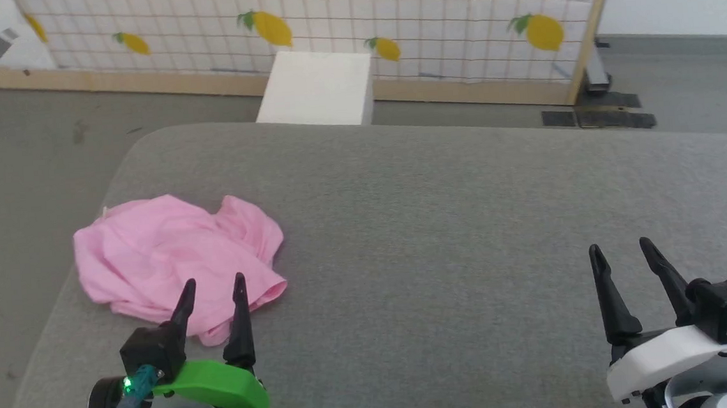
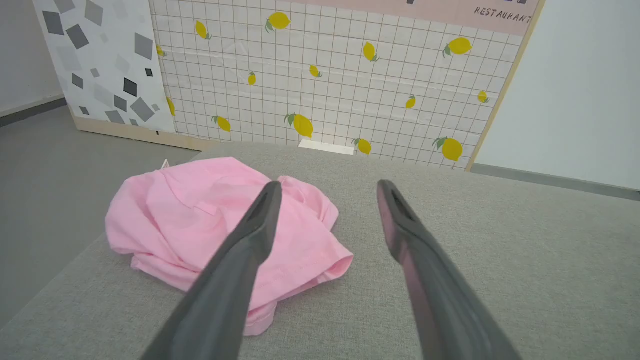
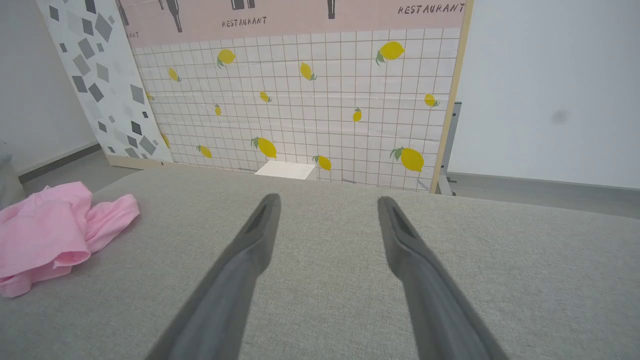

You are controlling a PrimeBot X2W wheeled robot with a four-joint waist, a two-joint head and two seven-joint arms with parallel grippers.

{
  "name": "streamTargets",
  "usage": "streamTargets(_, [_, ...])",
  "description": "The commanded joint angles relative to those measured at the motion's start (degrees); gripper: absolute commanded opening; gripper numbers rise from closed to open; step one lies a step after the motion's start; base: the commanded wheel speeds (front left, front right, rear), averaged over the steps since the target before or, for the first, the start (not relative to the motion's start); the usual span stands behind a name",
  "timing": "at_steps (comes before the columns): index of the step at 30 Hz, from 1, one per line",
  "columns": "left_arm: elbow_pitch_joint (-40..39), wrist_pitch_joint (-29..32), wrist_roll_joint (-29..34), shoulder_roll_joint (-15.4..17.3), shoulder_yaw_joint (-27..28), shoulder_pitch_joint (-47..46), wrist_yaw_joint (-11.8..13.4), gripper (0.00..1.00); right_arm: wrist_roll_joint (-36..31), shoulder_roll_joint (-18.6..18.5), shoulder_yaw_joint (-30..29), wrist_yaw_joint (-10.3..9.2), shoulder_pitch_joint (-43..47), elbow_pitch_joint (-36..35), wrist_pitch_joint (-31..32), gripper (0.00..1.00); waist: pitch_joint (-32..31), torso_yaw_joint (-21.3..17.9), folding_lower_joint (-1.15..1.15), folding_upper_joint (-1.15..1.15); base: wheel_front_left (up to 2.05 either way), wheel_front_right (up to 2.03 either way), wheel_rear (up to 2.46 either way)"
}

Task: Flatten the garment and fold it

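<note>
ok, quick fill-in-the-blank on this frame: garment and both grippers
1. The garment, crumpled on the grey surface, is coloured ____.
2. The left gripper and right gripper both stand ____, holding nothing.
3. Of the two, the garment lies closer to the ____ one.
Missing words: pink; open; left

Spread wide — left claw (image 1: 214,280), right claw (image 1: 619,245)

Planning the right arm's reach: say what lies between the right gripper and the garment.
Nothing: the grey padded surface between the right gripper and the garment is bare, seen in the head view.
</note>
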Motion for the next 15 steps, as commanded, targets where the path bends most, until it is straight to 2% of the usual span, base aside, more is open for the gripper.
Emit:
streamTargets(1, [0.3,-0.7,-0.7,-0.1,0.4,-1.1,-0.4,1.00,0.1,0.1,-0.1,-0.05,0.4,-0.3,0.0,1.00,0.3,2.9,0.00,0.23,0.00,0.00,0.00])
streamTargets(15, [1.2,-2.3,1.5,1.1,4.0,-1.0,-1.6,1.00,-0.9,0.1,2.1,-0.06,0.3,-0.5,0.1,1.00,0.8,13.2,0.00,0.28,0.00,0.00,0.00])
